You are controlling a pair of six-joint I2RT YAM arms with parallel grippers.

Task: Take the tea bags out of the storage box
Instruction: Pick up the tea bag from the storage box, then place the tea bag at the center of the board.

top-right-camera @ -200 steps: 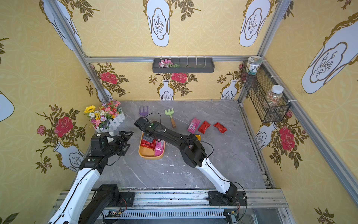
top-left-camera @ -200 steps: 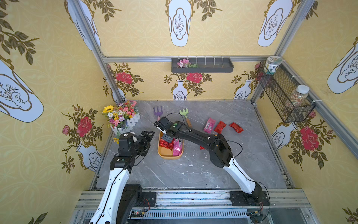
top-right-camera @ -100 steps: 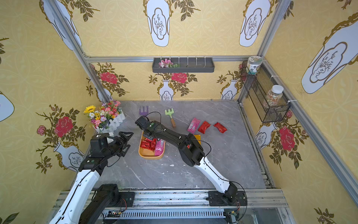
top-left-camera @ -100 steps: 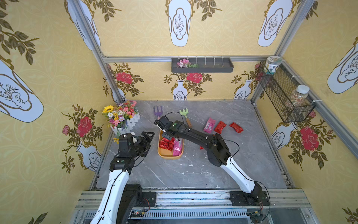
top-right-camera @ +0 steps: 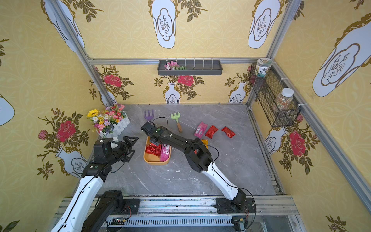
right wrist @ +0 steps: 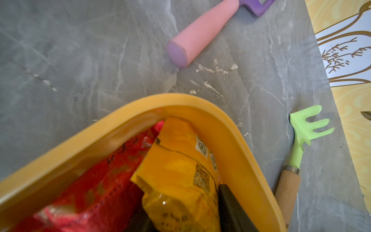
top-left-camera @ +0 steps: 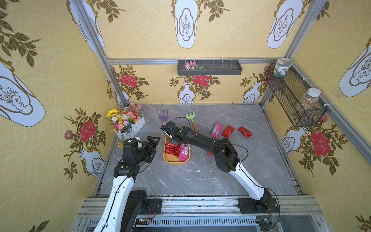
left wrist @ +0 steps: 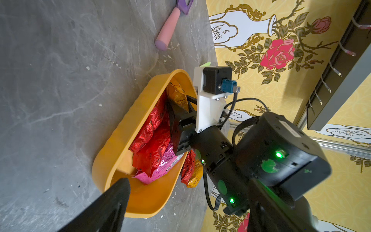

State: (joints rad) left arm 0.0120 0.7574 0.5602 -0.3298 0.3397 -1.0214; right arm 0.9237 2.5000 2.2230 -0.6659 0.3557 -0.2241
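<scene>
The yellow-orange storage box (top-left-camera: 173,160) (top-right-camera: 154,160) lies left of the table's middle. Several red tea bags (top-left-camera: 172,149) and a pink one (top-left-camera: 184,153) lie in it. My right gripper (top-left-camera: 174,142) (right wrist: 182,206) reaches into the box's far end, closing on a golden-orange tea bag (right wrist: 176,170) that is between its dark fingers. A pink tea bag (top-left-camera: 217,130) and two red ones (top-left-camera: 228,131) lie on the table at the right. Two more, red and golden (left wrist: 189,170), sit just outside the box under the right arm. My left gripper (top-left-camera: 154,140) (left wrist: 190,211) hangs open left of the box.
A purple rake (top-left-camera: 163,116) and a green rake (top-left-camera: 191,119) lie just behind the box. A flower box (top-left-camera: 126,120) stands at the back left. A dark grey wall tray (top-left-camera: 209,67) and a black mesh basket (top-left-camera: 295,98) with jars hang on the walls.
My right gripper's jaws are closing in on the golden-orange tea bag at the box's far end. The left arm has stayed where it was.
</scene>
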